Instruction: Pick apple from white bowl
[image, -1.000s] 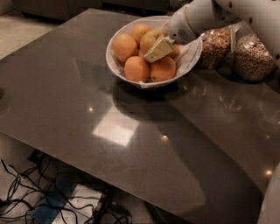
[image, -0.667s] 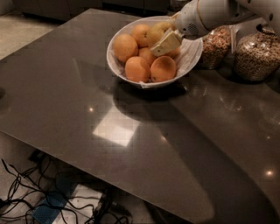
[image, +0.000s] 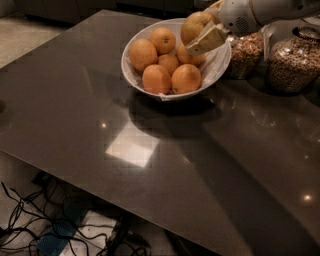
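The white bowl sits at the back of the dark table and holds several oranges. The yellowish-golden apple is raised above the bowl's right side, clear of the oranges. My gripper comes in from the upper right and is shut on the apple; one pale finger lies across the apple's front lower side, the other is hidden behind the fruit.
Two glass jars of nuts or grains stand just right of the bowl, under my arm. The dark table stretches toward the camera with a bright reflection on it. Cables lie on the floor below the front edge.
The gripper has lifted the apple up and slightly right, out from among the oranges to above the bowl's rim.
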